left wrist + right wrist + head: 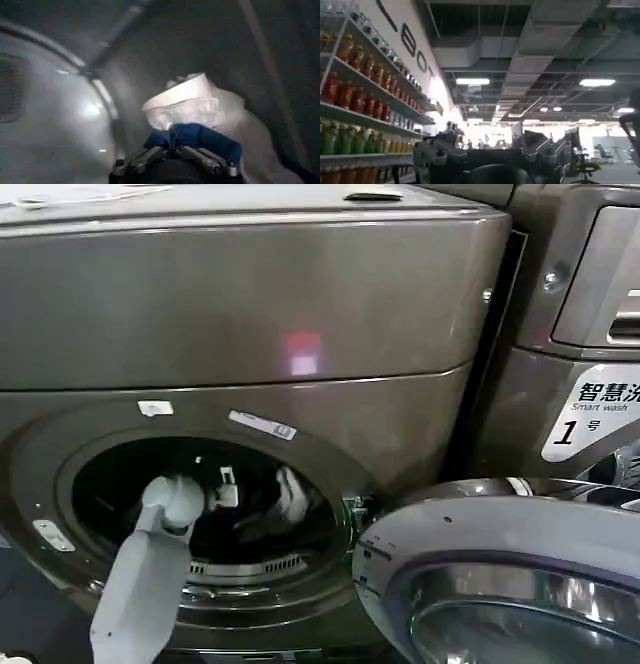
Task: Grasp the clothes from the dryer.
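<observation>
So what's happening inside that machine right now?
Left pincer inside dryer drum, shut on clothes. Right pincer parked, facing the room. Nothing in the way.

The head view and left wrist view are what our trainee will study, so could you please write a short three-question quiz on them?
1. True or false: the round porthole door of the bronze-brown metallic dryer is closed.
2. Which arm reaches through the porthole into the silver drum? A) left B) right C) both
3. Fill in: the left gripper is shut on the dark ____ part of the small soft bundle of clothes.

Key:
1. False: the door hangs open at the lower right.
2. A: the right gripper waits open outside, facing shelves of bottles.
3. Blue; white fabric lies just beyond it.
</observation>
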Controlling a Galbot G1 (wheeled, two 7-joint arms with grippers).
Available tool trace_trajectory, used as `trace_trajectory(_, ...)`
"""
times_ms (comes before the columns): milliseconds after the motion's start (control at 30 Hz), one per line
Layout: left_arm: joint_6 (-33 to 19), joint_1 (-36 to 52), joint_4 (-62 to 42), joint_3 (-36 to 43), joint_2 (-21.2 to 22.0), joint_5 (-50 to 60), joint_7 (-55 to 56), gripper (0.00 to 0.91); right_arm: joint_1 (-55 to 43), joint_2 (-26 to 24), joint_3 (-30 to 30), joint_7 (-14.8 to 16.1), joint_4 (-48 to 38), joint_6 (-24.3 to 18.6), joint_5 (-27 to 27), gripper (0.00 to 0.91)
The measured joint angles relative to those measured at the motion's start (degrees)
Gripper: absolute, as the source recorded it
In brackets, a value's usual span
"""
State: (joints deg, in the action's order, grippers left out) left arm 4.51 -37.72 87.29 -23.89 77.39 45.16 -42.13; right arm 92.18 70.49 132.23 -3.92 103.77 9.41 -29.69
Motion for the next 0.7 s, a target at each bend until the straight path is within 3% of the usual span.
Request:
trace_trajectory(267, 9.6, -5.1, 5.8, -2.2, 4.8, -9.9, 18.4, 0.000, -0.2, 0.1, -0.8, 0.4, 1.1, -1.6, 0.0, 0.907)
trace_trajectory(700, 15.3, -7.3, 9.4, -3.8, 10.8, -23.0, 36.8, 0.000, 0.0, 0.3, -2.0, 1.0, 1.7, -3.5, 0.0, 0.907)
